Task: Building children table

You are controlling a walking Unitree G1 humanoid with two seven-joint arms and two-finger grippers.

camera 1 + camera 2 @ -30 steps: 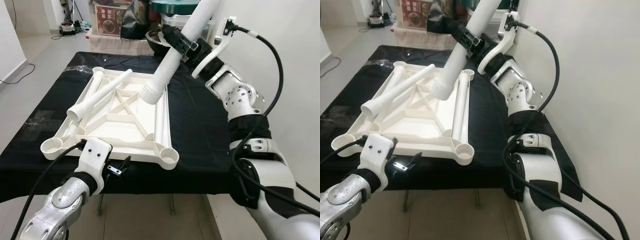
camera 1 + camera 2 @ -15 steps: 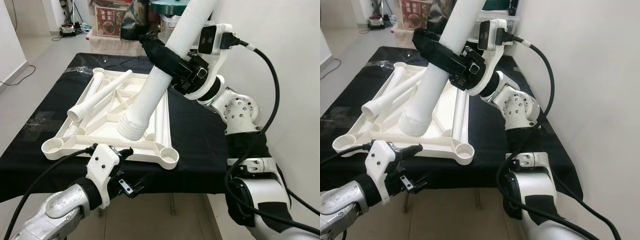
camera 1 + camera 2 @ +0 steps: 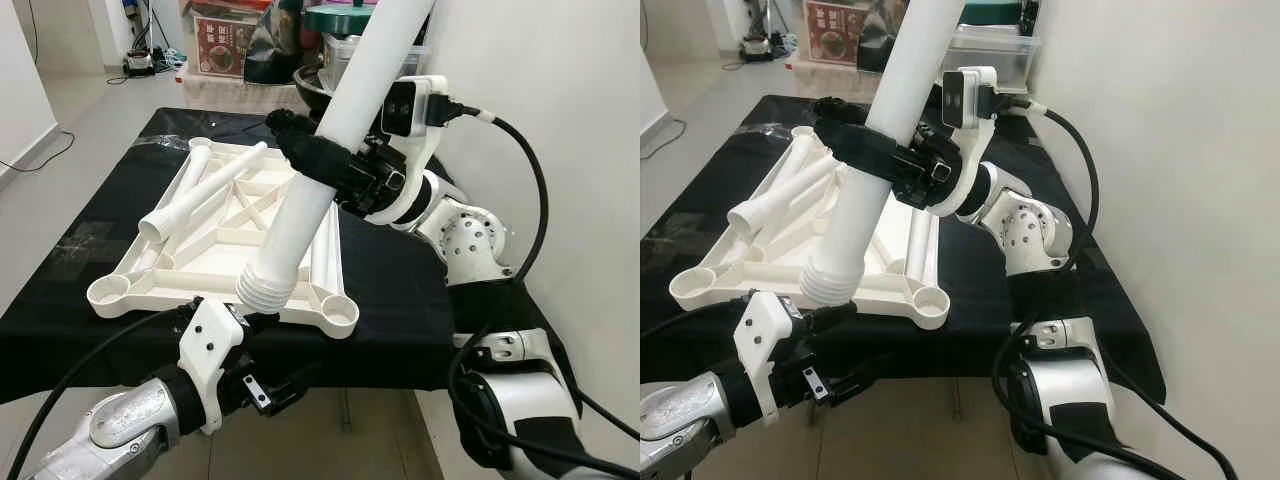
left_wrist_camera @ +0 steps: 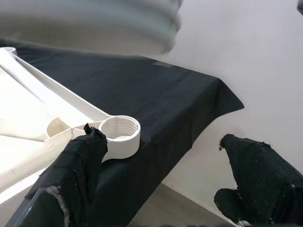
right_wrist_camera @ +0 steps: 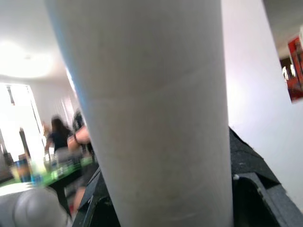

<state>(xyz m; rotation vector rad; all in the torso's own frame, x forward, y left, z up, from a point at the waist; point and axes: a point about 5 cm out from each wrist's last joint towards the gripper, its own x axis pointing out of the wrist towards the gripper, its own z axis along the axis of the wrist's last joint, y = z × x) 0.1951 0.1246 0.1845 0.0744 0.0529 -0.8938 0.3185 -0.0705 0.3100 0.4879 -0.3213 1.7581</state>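
right pincer [image 3: 335, 165] clamped on table leg [image 3: 310, 185], frame centre | left pincer [image 4: 156, 175] apart, lower left | risk: threaded end missing corner socket [image 3: 341, 314], cross-threading

"What is the work laid out on?"

"A table under a black cloth [image 3: 400, 290], its edge hanging down at the front. A plain white wall [image 3: 560, 120] runs close along its right side."

"And the floor?"

"Pale tiles [image 3: 60, 160], with a dark cable [image 3: 30, 150] trailing across them on the left. Past the far end stand a red box [image 3: 222, 45], a clear storage bin [image 3: 990, 45] and something with a green lid [image 3: 340, 14]. The light is bright and even."
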